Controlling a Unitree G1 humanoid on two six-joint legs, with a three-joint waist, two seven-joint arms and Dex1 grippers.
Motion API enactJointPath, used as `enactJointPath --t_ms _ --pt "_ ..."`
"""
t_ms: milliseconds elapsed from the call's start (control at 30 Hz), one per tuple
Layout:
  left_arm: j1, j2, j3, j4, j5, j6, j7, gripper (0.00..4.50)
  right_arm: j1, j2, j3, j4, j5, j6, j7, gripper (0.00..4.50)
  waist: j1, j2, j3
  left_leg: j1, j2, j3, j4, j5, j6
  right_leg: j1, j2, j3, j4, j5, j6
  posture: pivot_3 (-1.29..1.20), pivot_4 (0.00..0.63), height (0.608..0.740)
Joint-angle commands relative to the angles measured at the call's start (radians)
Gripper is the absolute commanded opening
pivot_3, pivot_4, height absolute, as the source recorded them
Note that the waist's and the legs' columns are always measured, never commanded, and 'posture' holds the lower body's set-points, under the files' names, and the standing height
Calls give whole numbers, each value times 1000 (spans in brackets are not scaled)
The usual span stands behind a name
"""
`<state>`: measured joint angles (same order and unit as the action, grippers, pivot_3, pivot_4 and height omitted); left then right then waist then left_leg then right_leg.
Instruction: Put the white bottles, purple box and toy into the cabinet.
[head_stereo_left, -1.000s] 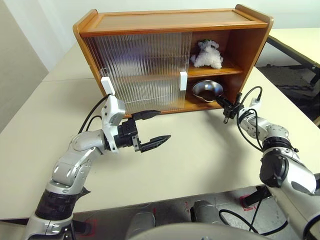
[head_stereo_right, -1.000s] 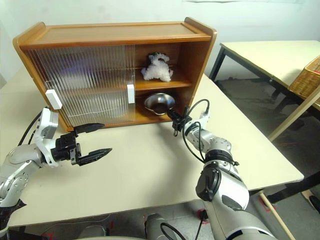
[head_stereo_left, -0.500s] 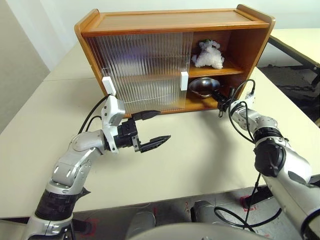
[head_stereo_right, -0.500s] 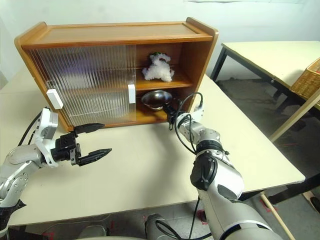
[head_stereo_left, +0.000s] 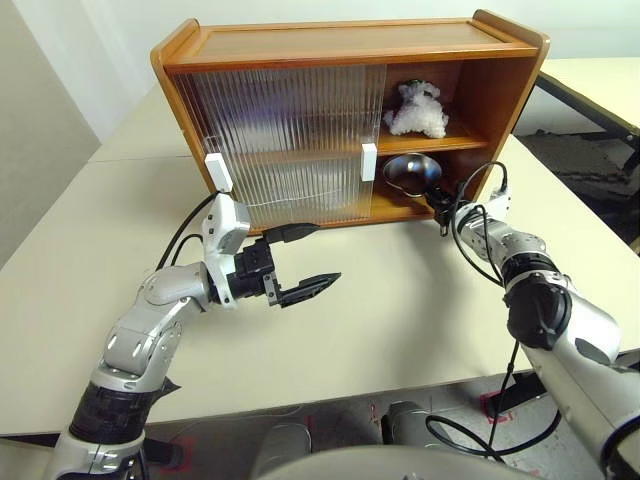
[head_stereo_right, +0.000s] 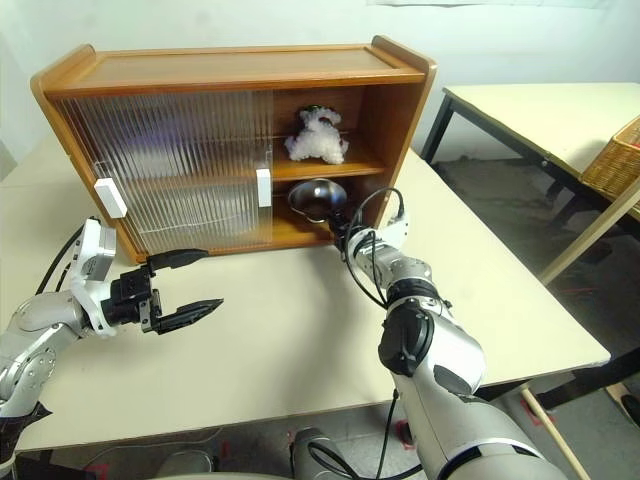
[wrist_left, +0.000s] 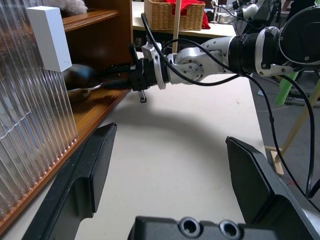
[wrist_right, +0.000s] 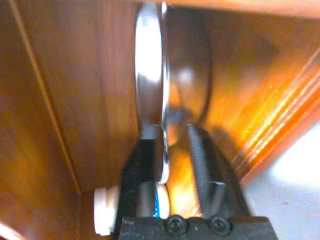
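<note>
The cabinet stands at the back of the table, its right half open. The toy, fluffy and white, sits on the upper shelf. On the lower shelf a shiny steel bowl is tipped up on its edge. My right gripper reaches into that opening. In the right wrist view its fingers stand a little apart, with the bowl's rim between them. My left gripper hovers open and empty over the table in front of the ribbed doors. A white bottle shows in the cabinet, behind my right gripper's fingers.
Ribbed sliding doors with white block handles cover the cabinet's left part. A second table stands off to the right, with a wicker basket on it. The table's front edge runs close below both arms.
My right gripper moved toward the lower shelf, tipping the bowl from lying flat to standing on its edge. Its fingers have parted. The left arm stayed still.
</note>
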<state>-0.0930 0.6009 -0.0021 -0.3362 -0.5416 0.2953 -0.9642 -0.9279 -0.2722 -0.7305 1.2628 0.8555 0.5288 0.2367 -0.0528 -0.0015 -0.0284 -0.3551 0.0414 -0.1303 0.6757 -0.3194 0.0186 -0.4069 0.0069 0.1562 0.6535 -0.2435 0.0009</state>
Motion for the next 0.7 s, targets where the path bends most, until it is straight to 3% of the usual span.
enactJointPath --t_ms 33,200,367,567,700 --pt "-4 -2 -4 -7 10 -6 2 4500 1 -17 -4 -2 -18 19 19 2486 0 0 0 0 0 0 0 0 0 0 0 0 0 0 0 -71 0 740" --pt "-14 -12 -15 4 15 -11 -1 4500 12 -44 -2 -44 -9 108 88 4408 0 0 0 0 0 0 0 0 0 0 0 0 0 0 0 -91 0 740" --pt "-26 -20 -26 24 20 -23 -13 4500 76 -62 45 -184 -21 239 179 4464 -1 0 0 -1 0 0 0 0 0 0 0 0 0 0 0 -99 0 740" --pt "-20 -20 -25 46 24 -44 -32 4500 399 -28 211 -790 -14 361 267 4464 -3 0 1 -1 0 1 0 0 0 4 1 0 -1 -2 -1 -114 0 740" --pt "-22 -20 -27 54 23 -46 -41 4500 588 -23 295 -1090 -82 251 295 4464 -12 0 1 0 -1 1 0 -1 0 6 1 0 -1 -2 -1 -131 0 740"
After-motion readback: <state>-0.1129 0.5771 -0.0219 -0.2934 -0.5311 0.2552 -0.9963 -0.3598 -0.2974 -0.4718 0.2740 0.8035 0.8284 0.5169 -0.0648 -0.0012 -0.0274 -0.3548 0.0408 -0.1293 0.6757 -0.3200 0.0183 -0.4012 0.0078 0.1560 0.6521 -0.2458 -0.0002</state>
